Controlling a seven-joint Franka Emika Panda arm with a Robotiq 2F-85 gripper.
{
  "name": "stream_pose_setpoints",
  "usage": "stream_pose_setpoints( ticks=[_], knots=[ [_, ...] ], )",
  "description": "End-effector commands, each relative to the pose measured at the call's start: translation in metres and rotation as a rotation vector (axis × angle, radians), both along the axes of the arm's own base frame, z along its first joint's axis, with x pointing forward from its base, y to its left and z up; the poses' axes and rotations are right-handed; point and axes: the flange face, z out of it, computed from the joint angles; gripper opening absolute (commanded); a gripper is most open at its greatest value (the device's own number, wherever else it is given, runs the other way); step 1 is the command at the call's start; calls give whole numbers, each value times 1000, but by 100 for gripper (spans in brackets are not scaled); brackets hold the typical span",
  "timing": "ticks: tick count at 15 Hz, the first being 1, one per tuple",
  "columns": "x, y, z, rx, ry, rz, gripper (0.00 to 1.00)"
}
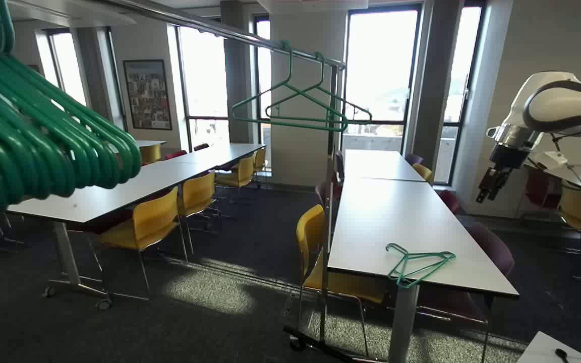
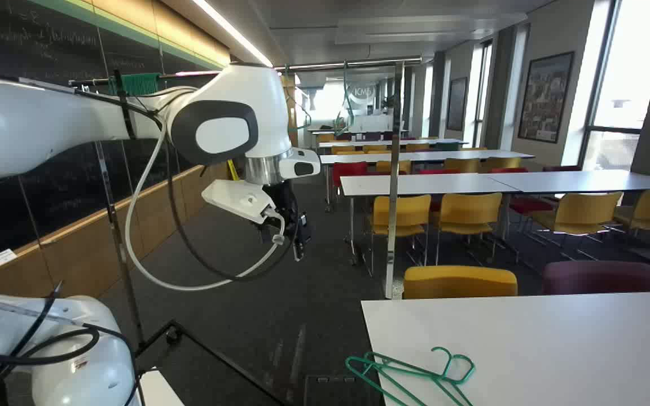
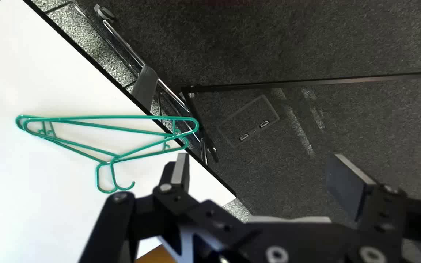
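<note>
Two green plastic hangers (image 3: pixel 114 159) lie on the white desk (image 3: pixel 31 204), one overlapping the other, their bodies crossing and their hooks close together on the desktop. In the wrist view, one end of the pair juts past the edge, over the dark carpet (image 3: pixel 305 40). In an exterior view they sit at the near end of the desk, with a yellow chair (image 1: pixel 312 232) on its left.

The pincer (image 3: pixel 260 175) is spread wide, its fingers (image 3: pixel 344 186) well apart and carpet showing between them, so it pinches nothing. It hangs higher than the desk and well apart from the hangers, at the end of the white robot arm (image 1: pixel 553 103), which reaches in from the right in that view.

Judged by how things lie, work on this pair is at an early point: neither hanger is gripped, and both rest unlifted. A grasp and a lift of either one remain undone, as far as can be seen. Elsewhere, two matching hangers (image 1: pixel 290 124) already hang by their hooks near the far end of the metal rail (image 1: pixel 210 26), close to the upright post (image 1: pixel 330 171). A dense row of hangers (image 1: pixel 43 136) fills the near left, its hooks running out of view.
</note>
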Motion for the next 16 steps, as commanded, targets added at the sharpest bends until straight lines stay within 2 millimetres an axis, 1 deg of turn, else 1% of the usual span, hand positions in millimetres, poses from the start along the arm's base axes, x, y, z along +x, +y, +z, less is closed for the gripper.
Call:
stream_pose_setpoints(
  ticks=[1,7,9,11,13,15,16],
  knots=[
    [0,0,0,0,1,0,100],
    [0,0,0,0,0,0,100],
    [10,-2,-4,-16,-21,-44,100],
    [27,-6,-10,-23,-71,-92,100],
    [53,-13,-24,-38,-122,-176,100],
    [85,-25,-48,-50,-148,-296,100],
    [100,-34,-63,-52,-123,-351,100]
  ],
)
